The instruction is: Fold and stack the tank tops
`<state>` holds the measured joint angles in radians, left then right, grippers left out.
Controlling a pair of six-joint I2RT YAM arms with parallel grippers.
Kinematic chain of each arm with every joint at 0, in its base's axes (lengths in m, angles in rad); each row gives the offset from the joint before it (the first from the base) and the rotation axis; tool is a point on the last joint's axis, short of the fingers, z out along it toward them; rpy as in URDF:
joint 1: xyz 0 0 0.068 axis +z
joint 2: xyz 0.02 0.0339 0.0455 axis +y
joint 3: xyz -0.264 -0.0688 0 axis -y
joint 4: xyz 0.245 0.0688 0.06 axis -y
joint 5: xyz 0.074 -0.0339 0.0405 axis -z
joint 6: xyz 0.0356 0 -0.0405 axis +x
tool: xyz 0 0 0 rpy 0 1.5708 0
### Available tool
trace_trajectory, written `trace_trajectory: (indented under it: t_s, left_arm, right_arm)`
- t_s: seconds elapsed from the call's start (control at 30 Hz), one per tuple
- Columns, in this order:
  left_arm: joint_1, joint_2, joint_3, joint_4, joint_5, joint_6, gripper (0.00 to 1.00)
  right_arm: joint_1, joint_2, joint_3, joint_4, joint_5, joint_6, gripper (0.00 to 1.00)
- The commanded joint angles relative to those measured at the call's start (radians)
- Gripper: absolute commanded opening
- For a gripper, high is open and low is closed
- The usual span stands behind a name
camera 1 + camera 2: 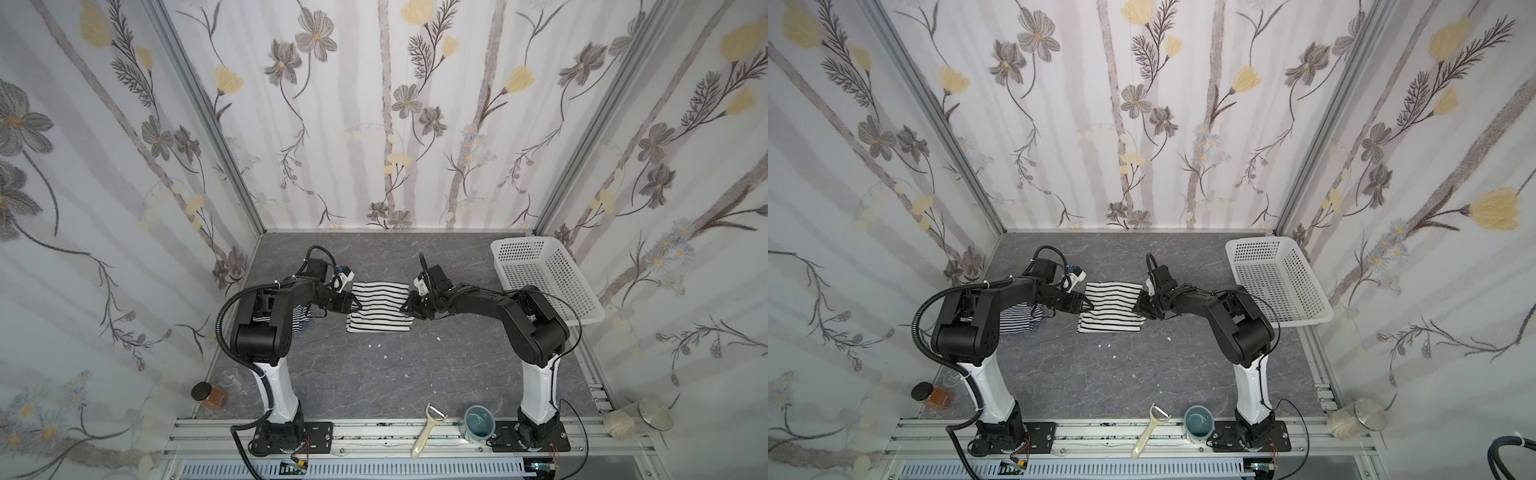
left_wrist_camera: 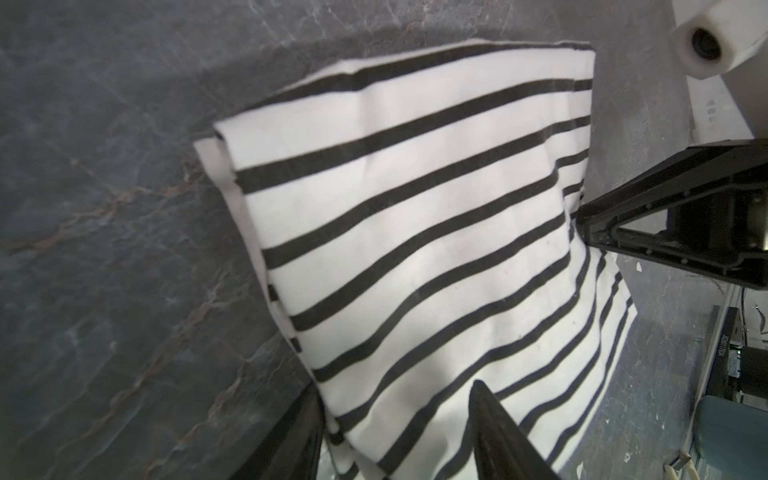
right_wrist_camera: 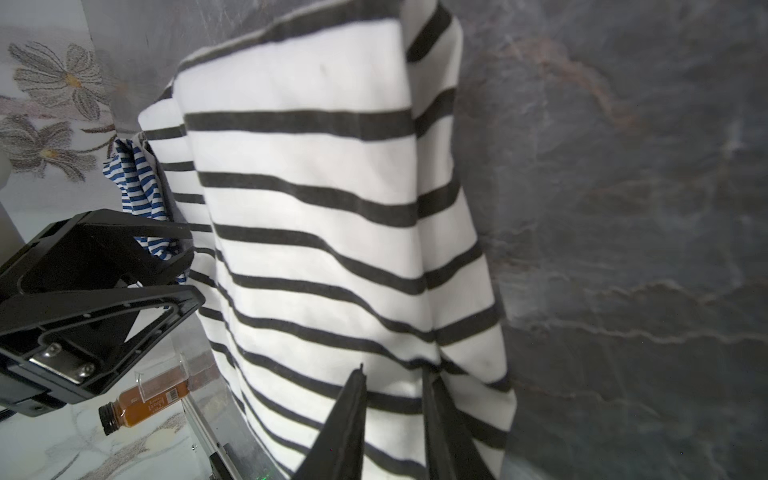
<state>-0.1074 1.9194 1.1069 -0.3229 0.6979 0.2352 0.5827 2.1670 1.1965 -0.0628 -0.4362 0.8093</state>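
The white tank top with wide black stripes [image 1: 380,309] [image 1: 1111,311] lies folded in the middle of the grey table. My left gripper [image 1: 355,306] [image 1: 1087,305] is at its left edge. In the left wrist view the left gripper [image 2: 395,386] is open, its jaws wide apart with the cloth [image 2: 415,208] lying loose between them. My right gripper [image 1: 405,307] [image 1: 1136,309] is at the right edge. In the right wrist view it [image 3: 395,370] is slightly open, with the cloth of that top [image 3: 311,208] between its fingertips. The navy-striped tank top [image 1: 301,318] [image 1: 1017,320] [image 3: 137,183] lies crumpled, mostly hidden under the left arm.
A white perforated basket [image 1: 552,274] [image 1: 1283,274] stands at the back right. Along the front rail lie an amber bottle [image 1: 210,395], a peeler [image 1: 428,428], a teal cup [image 1: 478,422] and a glass jar [image 1: 636,417]. Small white scraps dot the table.
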Motion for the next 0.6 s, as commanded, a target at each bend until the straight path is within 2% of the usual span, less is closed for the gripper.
trace_trajectory:
  t_s: [0.0,0.13,0.3,0.43,0.5,0.57]
  left_arm:
    - [0.0,0.024,0.001,-0.062,-0.056,-0.017,0.58]
    - [0.0,0.04,0.017,-0.062,-0.042,-0.026,0.53]
    - [0.0,0.06,0.041,-0.062,-0.005,-0.039,0.34]
    - [0.0,0.074,0.058,-0.062,0.016,-0.05,0.25]
    - [0.002,0.076,0.065,-0.065,0.049,-0.06,0.17]
    - [0.002,0.075,0.07,-0.069,0.062,-0.066,0.02]
  right_arm:
    - [0.002,0.017,-0.005,-0.012,0.027,-0.004,0.27]
    - [0.002,0.019,-0.006,-0.012,0.027,-0.005,0.26]
    - [0.006,0.015,-0.009,0.003,0.025,0.007,0.26]
    - [0.01,0.015,-0.008,0.013,0.021,0.014,0.26]
    - [0.012,0.016,-0.009,0.021,0.017,0.019,0.26]
    - [0.015,0.011,-0.009,0.03,0.007,0.021,0.26]
